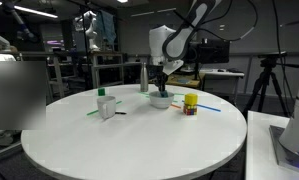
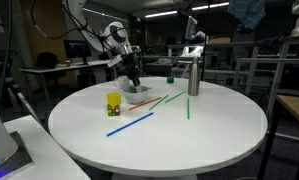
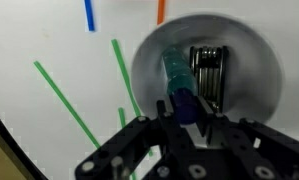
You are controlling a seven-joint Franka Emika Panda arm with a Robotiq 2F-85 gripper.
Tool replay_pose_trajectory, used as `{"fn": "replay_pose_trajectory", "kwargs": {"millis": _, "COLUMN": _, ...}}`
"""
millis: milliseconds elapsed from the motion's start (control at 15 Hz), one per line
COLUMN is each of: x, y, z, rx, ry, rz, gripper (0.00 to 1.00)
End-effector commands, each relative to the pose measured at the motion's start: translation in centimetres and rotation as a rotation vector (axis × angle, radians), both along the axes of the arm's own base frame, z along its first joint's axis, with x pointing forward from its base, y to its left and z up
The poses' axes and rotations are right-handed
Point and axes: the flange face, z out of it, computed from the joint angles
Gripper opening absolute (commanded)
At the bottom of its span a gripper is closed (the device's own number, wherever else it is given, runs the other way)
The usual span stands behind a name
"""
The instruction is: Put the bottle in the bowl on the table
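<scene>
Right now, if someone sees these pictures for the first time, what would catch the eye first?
The gripper hangs right over the white bowl, and the teal bottle reaches into it between the jaws; they grip it. On the big round table, coloured sticks lie spread between a yellow cube and a tall grey bottle.

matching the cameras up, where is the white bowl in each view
In an exterior view: bowl just right of centre, beside the yellow cube.
In an exterior view: left of centre, behind that cube.
Wrist view: fills the upper right.
Shared landmark: the gripper, right over it in every view.
</scene>
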Motion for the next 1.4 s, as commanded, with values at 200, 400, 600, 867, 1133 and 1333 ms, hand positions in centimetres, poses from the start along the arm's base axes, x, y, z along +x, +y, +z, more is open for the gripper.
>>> {"fn": "replay_pose_trajectory", "kwargs": {"millis": 200, "x": 2.0, "y": 1.2, "z": 3.6, "rx": -0.045, "ry": -0.033, "rz": -0.029, "gripper": 0.07}}
{"fn": "replay_pose_trajectory", "kwargs": {"millis": 400, "x": 2.9, "y": 2.6, "z": 5.4, "rx": -0.047, "ry": -0.064, "rz": -0.014, "gripper": 0.07}}
{"fn": "replay_pose_trajectory", "kwargs": {"millis": 600, "x": 3.8, "y": 4.5, "z": 7.2, "rx": -0.054, "ry": -0.095, "rz": 0.006, "gripper": 0.07}}
{"fn": "replay_pose_trajectory", "kwargs": {"millis": 867, "x": 4.8, "y": 7.2, "z": 9.2, "rx": -0.084, "ry": -0.115, "rz": 0.015, "gripper": 0.07}}
{"fn": "replay_pose_trajectory", "kwargs": {"millis": 1133, "x": 5.9, "y": 9.4, "z": 11.2, "rx": -0.108, "ry": -0.132, "rz": 0.019, "gripper": 0.07}}
{"fn": "replay_pose_trajectory", "kwargs": {"millis": 1333, "x": 6.4, "y": 10.9, "z": 12.0, "rx": -0.1, "ry": -0.138, "rz": 0.033, "gripper": 0.07}}
